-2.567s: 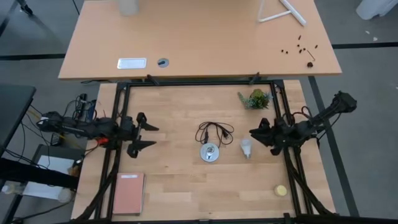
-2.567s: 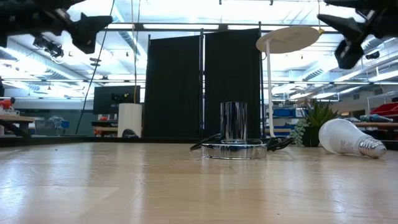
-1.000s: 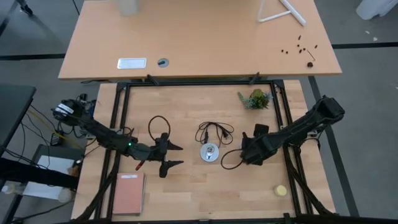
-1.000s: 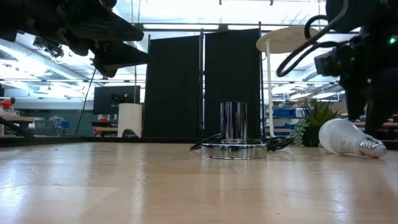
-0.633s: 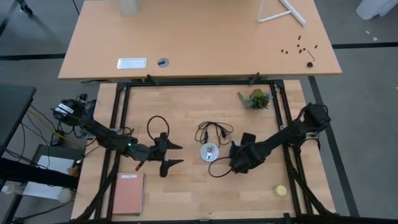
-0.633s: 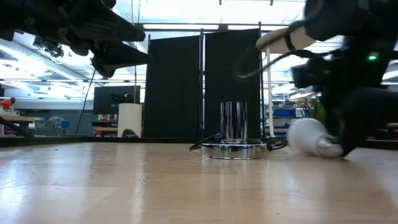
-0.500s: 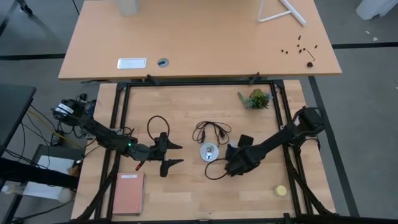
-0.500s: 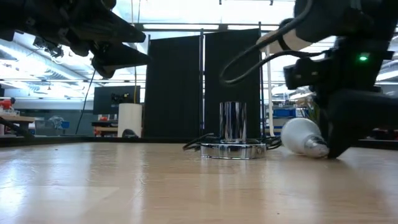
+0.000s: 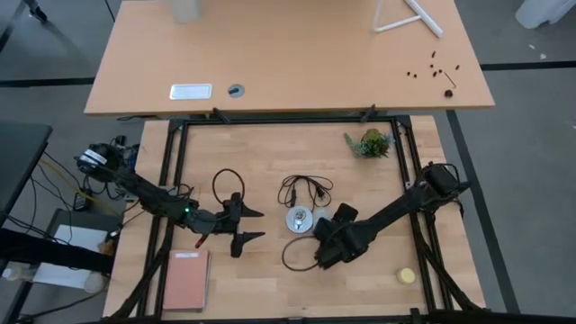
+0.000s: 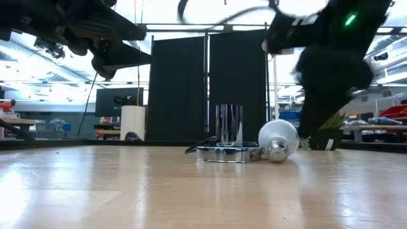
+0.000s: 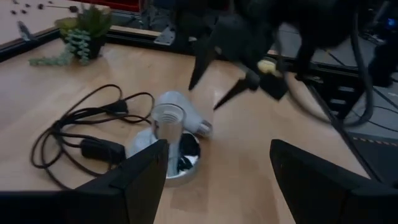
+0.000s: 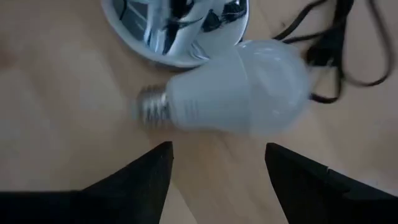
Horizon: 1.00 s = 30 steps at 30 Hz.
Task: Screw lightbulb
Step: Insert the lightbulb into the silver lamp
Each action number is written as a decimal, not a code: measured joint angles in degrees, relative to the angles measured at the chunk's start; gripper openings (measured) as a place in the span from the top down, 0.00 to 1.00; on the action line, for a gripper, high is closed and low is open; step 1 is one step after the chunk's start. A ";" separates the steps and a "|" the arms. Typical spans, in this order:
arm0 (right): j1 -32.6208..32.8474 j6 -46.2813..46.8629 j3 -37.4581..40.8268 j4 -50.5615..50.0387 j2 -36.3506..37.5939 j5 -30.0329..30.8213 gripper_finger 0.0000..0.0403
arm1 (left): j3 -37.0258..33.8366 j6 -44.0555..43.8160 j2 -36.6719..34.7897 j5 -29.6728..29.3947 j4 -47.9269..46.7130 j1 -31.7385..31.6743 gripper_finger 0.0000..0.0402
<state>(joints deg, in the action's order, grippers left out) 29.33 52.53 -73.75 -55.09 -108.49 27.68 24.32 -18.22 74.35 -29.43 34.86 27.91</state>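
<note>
The small white pear-shaped lightbulb lies on its side on the wooden table, touching the round silvery lamp base (its black cord loops beside). The right gripper hovers just above the lightbulb, fingers apart, gripping nothing. The left gripper waits well apart, near the pink notebook, fingers spread.

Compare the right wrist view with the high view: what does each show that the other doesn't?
Only the right wrist view shows the lightbulb whole, lying on its side against the silvery base, with the right gripper open and empty just short of it. Only the high view shows the left gripper open and waiting apart, the plant, the notebook and the yellow disc. Both show the base and its black cord.
</note>
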 joint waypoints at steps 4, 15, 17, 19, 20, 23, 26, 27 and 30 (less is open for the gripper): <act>1.21 -16.40 0.00 -1.16 4.08 -0.13 0.33 | 0.00 1.04 0.00 0.07 0.00 1.68 0.29; -7.74 -51.37 7.12 8.99 12.33 -15.80 0.27 | 0.00 -4.59 0.00 -0.33 -0.32 6.07 0.29; -8.87 -52.44 8.99 12.64 12.07 -18.22 0.24 | 0.00 -5.91 0.00 -1.01 -1.24 7.04 0.29; -9.12 -52.67 10.41 14.50 12.07 -17.79 0.21 | 0.00 -6.90 0.00 -1.99 -2.60 7.88 0.29; -8.85 -52.88 10.88 15.36 12.07 -16.28 0.20 | 0.00 -7.53 0.00 -2.64 -3.41 8.20 0.29; -7.27 -54.20 12.44 18.78 12.09 -13.68 0.17 | 0.00 -9.07 0.00 -3.93 -5.90 8.77 0.29; -6.60 -53.37 17.06 24.51 12.09 -15.38 0.16 | -0.02 -9.89 0.00 -4.00 -7.02 8.93 0.29; -6.44 -52.02 18.82 26.28 12.09 -15.43 0.15 | -0.02 -10.18 0.00 -3.98 -7.14 8.97 0.29; -6.03 -47.78 23.34 31.57 12.41 -15.59 0.15 | -0.02 -10.55 -0.02 -3.99 -7.61 9.00 0.29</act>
<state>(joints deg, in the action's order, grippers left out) 23.30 4.75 -50.42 -23.52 -96.08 12.10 24.29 -28.77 74.32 -33.42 27.25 36.91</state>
